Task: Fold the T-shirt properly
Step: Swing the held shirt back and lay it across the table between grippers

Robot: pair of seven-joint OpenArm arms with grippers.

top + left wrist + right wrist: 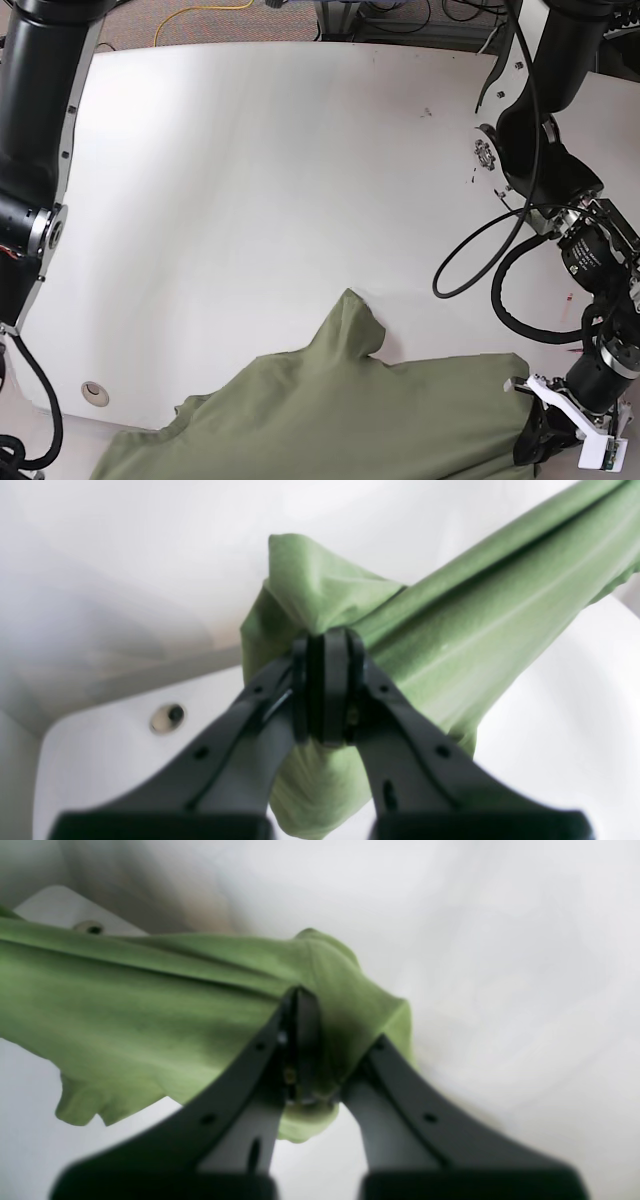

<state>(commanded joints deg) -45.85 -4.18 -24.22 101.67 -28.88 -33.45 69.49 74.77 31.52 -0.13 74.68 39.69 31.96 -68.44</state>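
While the T-shirt hangs stretched above the table, both grippers pinch it. Left gripper and right gripper each clamp a bunched corner

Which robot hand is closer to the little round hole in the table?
Probably left. The left gripper holds the shirt at the table edge near the hole. The right gripper holds the shirt end far across from the hole.
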